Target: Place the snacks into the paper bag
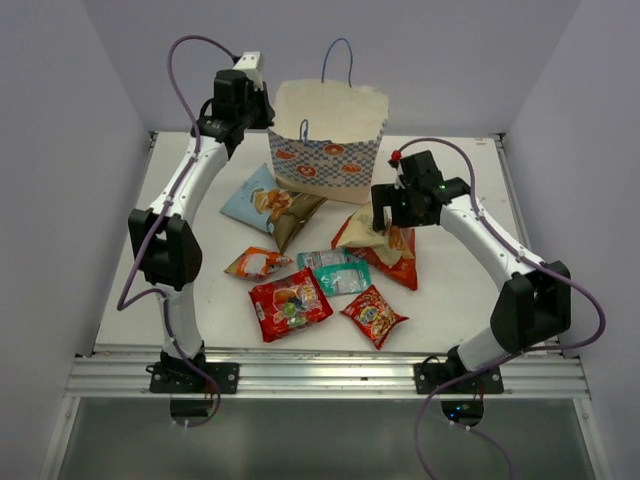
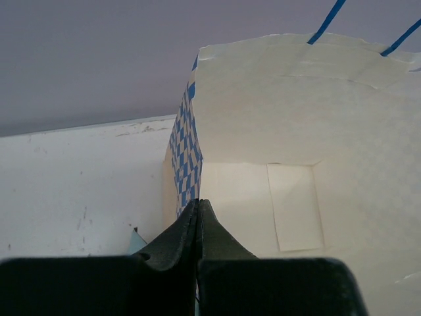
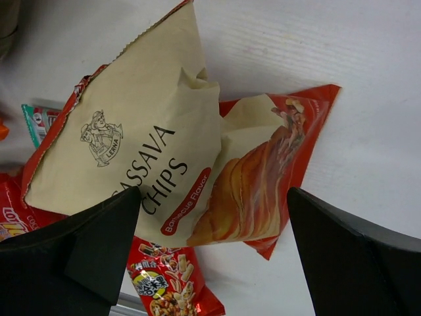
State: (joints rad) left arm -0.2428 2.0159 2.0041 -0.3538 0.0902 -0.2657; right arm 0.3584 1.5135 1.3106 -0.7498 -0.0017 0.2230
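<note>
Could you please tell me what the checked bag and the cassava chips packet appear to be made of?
The bag looks like matte cream paper: its inner wall shows crisp folds and a pasted flap. The cassava chips packet seems matte paper or paper-look film, softly creased, with a serrated top edge; which one I cannot tell.

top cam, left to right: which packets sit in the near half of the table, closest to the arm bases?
orange packet → large red packet → teal packet → small red packet

Top: high, down on whole table [image 1: 450,300]. Left wrist: close on paper bag [image 2: 296,131]. Right wrist: close above snacks [image 3: 131,131].
</note>
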